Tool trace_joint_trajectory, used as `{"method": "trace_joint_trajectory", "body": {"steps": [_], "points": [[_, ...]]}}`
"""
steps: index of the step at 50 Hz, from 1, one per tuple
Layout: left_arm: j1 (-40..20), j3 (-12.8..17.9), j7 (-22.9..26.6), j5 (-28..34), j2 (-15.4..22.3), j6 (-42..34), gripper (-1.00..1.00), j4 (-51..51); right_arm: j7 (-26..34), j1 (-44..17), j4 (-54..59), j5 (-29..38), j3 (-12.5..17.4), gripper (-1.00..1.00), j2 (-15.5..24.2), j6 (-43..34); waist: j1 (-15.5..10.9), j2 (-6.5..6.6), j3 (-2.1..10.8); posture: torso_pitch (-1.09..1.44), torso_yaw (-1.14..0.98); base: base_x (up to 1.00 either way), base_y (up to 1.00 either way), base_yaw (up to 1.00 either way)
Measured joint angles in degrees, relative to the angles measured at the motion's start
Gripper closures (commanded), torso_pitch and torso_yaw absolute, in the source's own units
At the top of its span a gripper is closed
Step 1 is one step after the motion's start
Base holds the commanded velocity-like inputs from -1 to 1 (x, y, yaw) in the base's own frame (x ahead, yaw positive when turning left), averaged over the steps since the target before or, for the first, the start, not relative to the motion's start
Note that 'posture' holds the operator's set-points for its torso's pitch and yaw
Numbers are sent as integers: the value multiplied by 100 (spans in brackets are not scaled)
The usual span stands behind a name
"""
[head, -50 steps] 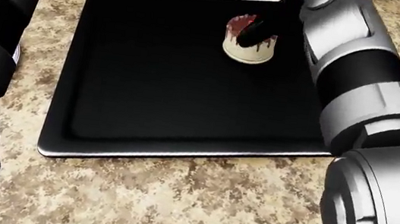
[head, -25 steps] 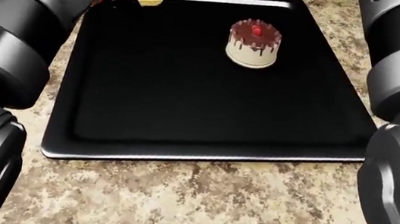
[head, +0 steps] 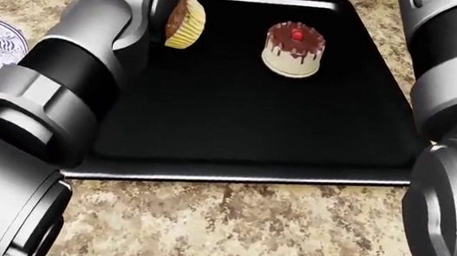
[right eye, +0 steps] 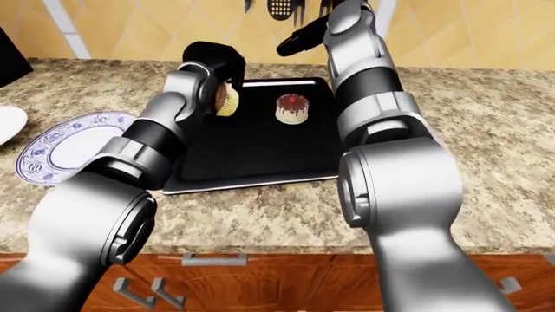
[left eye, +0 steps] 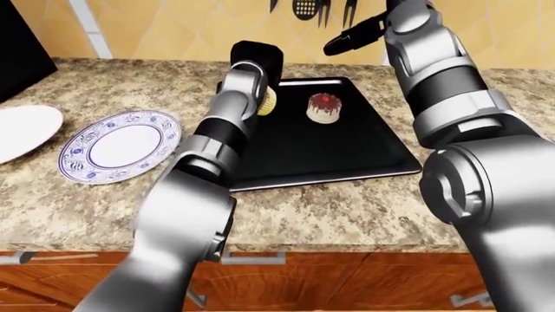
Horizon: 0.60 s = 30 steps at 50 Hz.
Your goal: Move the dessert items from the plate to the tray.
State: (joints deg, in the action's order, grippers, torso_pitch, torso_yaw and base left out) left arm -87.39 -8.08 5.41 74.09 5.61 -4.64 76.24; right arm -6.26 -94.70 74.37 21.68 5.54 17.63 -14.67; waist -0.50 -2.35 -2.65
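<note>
Your left robot hand (right eye: 213,62) grips the cupcake (head: 185,20), tipped on its side with the yellow wrapper facing right in the head view, held over the upper-left part of the black tray (head: 237,129). Whether the cupcake touches the tray, you cannot tell. Right of that hand, the small chocolate-dripped cake (head: 292,49) with a red cherry stands upright on the tray, apart from the cupcake. Your right robot hand (left eye: 351,37) is raised above the tray's top edge, fingers spread and empty. Well left of the left hand, the blue-patterned plate (left eye: 119,144) lies on the speckled worktop (left eye: 330,214).
</note>
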Motion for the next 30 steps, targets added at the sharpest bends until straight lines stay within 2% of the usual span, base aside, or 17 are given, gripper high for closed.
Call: {"method": "trace_joint_trajectory", "body": {"steps": [9, 30], "points": [[135, 0, -38, 380, -162, 209, 100, 50, 13, -13, -25, 42, -10, -100, -15, 53, 5, 8, 5, 0, 0, 0, 0, 0], [309, -11, 21, 1001, -261, 341, 100, 65, 44, -9, -21, 80, -7, -100, -39, 77, 6, 11, 17, 0, 0, 0, 0, 0]]}}
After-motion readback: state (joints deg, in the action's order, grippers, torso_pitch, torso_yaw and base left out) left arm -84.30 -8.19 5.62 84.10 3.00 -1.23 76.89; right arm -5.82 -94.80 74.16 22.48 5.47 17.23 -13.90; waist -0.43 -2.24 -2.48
